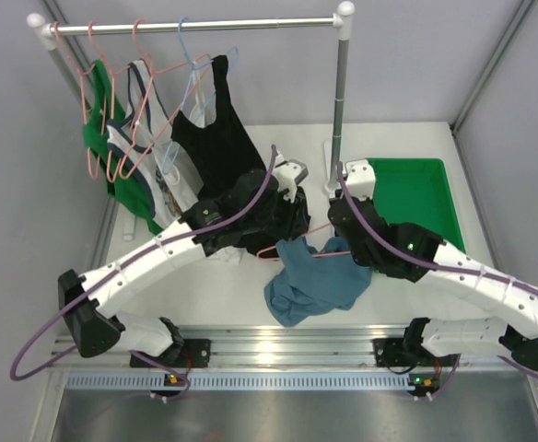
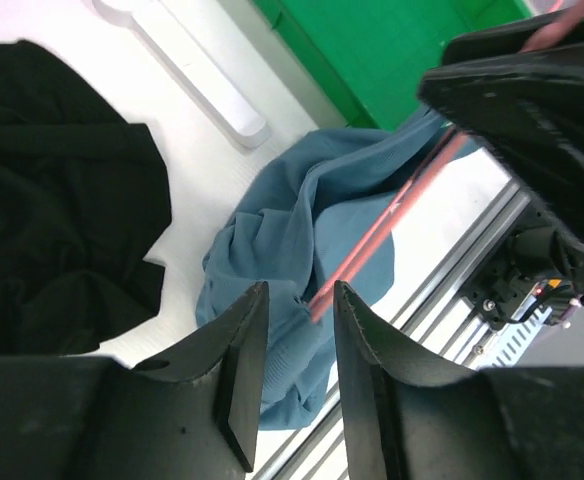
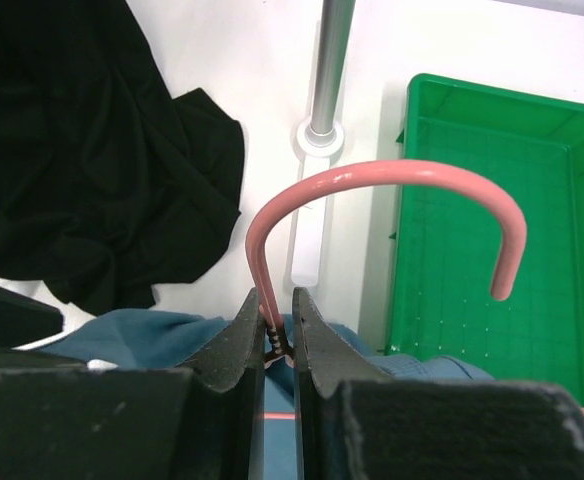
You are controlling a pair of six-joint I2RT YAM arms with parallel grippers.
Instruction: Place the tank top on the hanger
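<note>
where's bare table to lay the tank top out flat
Bare: near left, between the left arm, the tank top and the front rail; and at the back, between the black top and the rack post. The centre is crowded with the left gripper, the right gripper and the hanger. The green tray fills the right rear.

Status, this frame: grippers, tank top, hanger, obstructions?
Right gripper shut on thin pink wire hanger at hook neck. Left gripper open at wire's end. Dusty blue fabric tank top draped over hanger wire by one shoulder, not fully hung. Black top hangs close by.
</note>
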